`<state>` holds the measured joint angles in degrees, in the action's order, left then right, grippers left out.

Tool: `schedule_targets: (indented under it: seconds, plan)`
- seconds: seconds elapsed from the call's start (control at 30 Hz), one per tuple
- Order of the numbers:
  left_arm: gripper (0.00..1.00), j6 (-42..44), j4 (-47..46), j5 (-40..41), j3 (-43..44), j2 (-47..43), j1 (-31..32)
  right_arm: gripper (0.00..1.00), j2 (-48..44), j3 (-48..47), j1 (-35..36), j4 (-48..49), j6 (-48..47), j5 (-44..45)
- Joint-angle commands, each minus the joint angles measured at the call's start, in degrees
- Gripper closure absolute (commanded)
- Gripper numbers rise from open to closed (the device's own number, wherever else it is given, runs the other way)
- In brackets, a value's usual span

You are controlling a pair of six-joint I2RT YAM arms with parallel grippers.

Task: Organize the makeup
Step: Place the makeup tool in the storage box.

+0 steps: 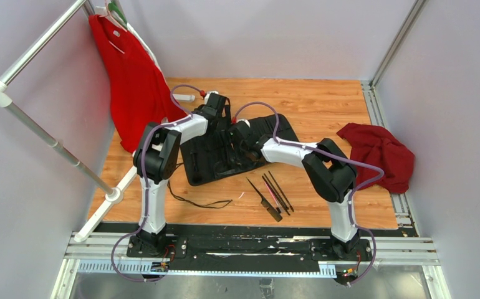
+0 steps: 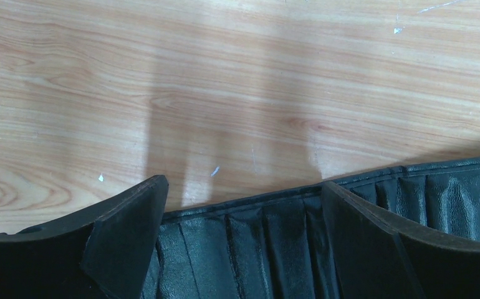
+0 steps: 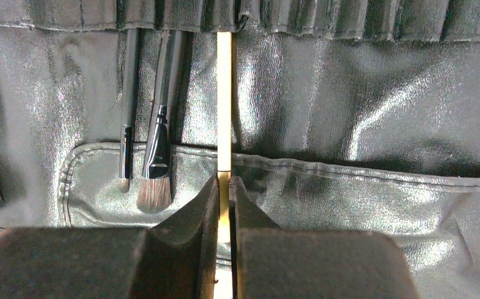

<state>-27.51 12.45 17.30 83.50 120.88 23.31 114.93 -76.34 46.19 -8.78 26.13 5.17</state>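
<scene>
One thin pale makeup tool [image 3: 224, 93] is clamped in my right end effector [image 3: 224, 182], long axis vertical in frame, far end at the slot row [image 3: 325, 18] of the case [image 3: 362, 106], upper centre. Left end effector [image 2: 240, 190]: jaws apart, empty.

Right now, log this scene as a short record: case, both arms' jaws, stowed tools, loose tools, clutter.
case: black roll-up brush case, unrolled flat on the wooden table
right jaws: shut on a thin pale tool, its far end reaching the case's slot band
left jaws: open, over the case's edge
stowed: small brush and flat brush, in slots beside the pale tool
loose: comb, one pink tool and thin dark tools, on the wood near the right arm
clutter: black cord, red cloth
</scene>
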Motion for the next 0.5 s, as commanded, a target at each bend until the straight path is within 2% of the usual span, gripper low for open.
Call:
schedule_targets:
  seconds: [0.0, 0.47]
  plan:
    - [0.01, -0.62, 4.53, -4.18, -3.13, 0.02, 0.06, 0.99, 2.45, -3.61, -0.83, -1.51, -1.44, 0.54]
    - [0.01, -0.64, 4.06, -5.18, -3.63, 0.28, 0.16, 0.99, 5.71, -9.16, -0.78, -3.26, -2.75, -0.31]
